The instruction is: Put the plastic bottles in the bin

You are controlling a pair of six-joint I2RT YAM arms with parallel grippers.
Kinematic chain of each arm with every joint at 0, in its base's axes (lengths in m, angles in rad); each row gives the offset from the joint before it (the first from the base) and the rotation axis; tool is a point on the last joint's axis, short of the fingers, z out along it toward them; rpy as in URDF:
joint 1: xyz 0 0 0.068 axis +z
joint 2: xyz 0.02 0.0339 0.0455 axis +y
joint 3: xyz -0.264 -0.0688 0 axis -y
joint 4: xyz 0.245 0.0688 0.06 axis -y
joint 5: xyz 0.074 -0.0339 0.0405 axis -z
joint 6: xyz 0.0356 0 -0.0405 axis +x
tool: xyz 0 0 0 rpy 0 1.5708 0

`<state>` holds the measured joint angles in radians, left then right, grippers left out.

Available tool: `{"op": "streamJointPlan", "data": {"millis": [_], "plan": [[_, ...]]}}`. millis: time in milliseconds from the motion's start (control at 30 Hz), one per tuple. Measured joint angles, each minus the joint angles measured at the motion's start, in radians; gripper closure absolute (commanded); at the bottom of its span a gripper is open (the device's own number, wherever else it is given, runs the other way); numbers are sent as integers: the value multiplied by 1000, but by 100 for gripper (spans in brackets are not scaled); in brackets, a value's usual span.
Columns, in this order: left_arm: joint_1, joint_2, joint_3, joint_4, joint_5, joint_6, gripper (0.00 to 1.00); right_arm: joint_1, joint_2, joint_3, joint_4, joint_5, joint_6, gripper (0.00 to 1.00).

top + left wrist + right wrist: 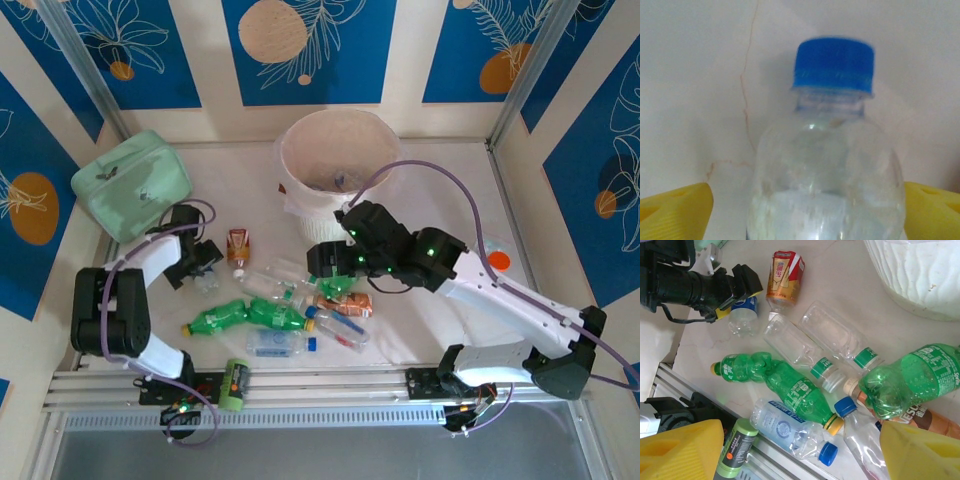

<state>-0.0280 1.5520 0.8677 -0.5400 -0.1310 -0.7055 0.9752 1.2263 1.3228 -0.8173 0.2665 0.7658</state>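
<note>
Straddling the small clear blue-capped plastic bottle (825, 165), the left claw (807, 200) stands spread, one finger each side. The bottle's long axis points straight ahead between them, left of the round pale bin (283, 150). The right claw (800, 450) hangs spread and empty.

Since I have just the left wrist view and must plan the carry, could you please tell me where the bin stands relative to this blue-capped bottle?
Observer: The bin stands at the far middle of the table, beyond and to the right of the left tool.
Operator: Thank you; does anything lie close beside the bottle?
Observer: Yes, a bottle with a brown-orange label lies just right of the blue-capped bottle.
</note>
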Motion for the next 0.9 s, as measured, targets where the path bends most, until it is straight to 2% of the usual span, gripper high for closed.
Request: {"op": "streamJointPlan", "data": {"millis": [133, 400, 733, 900], "plan": [[11, 29, 20, 20, 3, -6, 20, 1, 22, 16, -5, 0, 0, 19], [13, 54, 19, 39, 28, -22, 28, 1, 42, 40, -10, 0, -1, 19], [14, 27, -18, 70, 63, -31, 41, 1, 49, 66, -13, 5, 0, 19], [15, -3, -34, 81, 79, -46, 44, 1, 48, 67, -13, 5, 0, 19]]}}
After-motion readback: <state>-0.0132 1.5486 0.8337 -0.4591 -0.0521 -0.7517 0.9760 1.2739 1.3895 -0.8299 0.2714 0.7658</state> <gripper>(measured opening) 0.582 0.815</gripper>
